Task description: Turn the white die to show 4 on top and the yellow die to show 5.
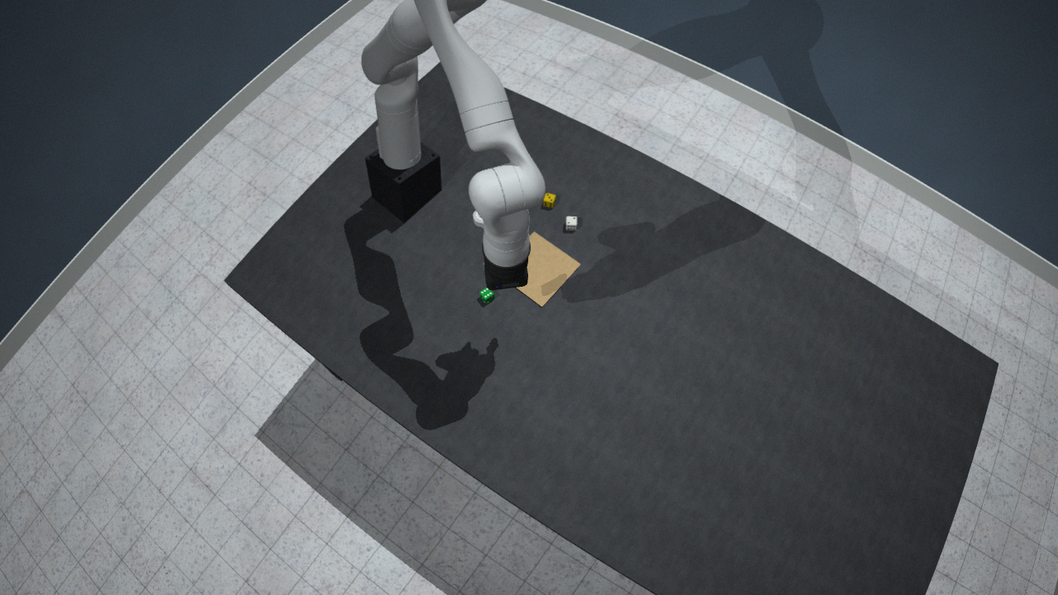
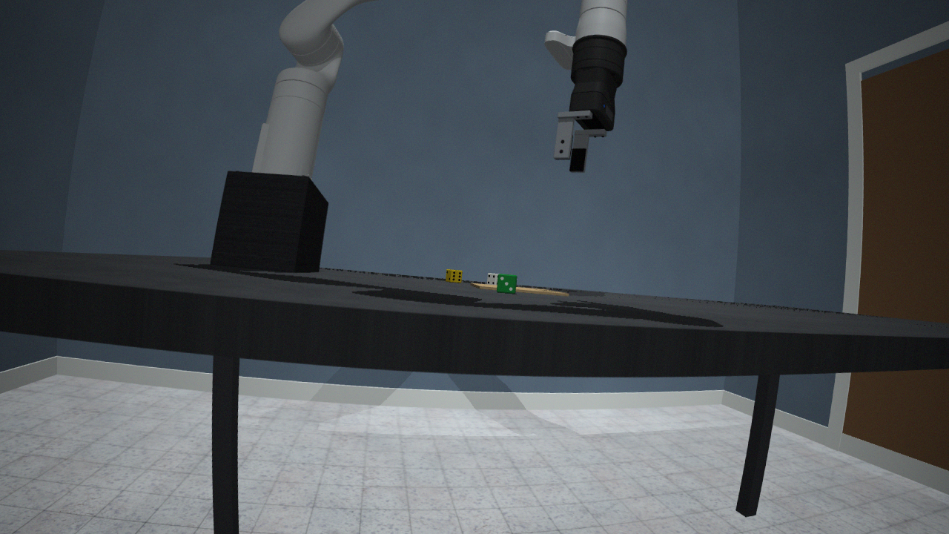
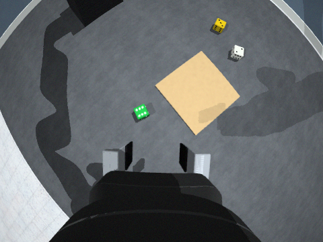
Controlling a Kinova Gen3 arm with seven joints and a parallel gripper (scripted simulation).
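A tan square mat (image 1: 549, 268) lies flat on the dark table; it also shows in the wrist view (image 3: 198, 91). The white die (image 1: 571, 222) (image 3: 237, 52) and the yellow die (image 1: 549, 199) (image 3: 219, 25) sit on the table beyond the mat's far corner, off the mat and apart from each other. The green die (image 1: 486, 296) (image 3: 141, 112) sits on the table just off the mat's near-left edge, six pips up. My gripper (image 2: 574, 147) (image 3: 155, 152) is open and empty, high above the table over the mat's near edge, fingers pointing down.
The arm's black base block (image 1: 402, 181) stands at the table's back left. A brown door (image 2: 902, 259) is at the right wall.
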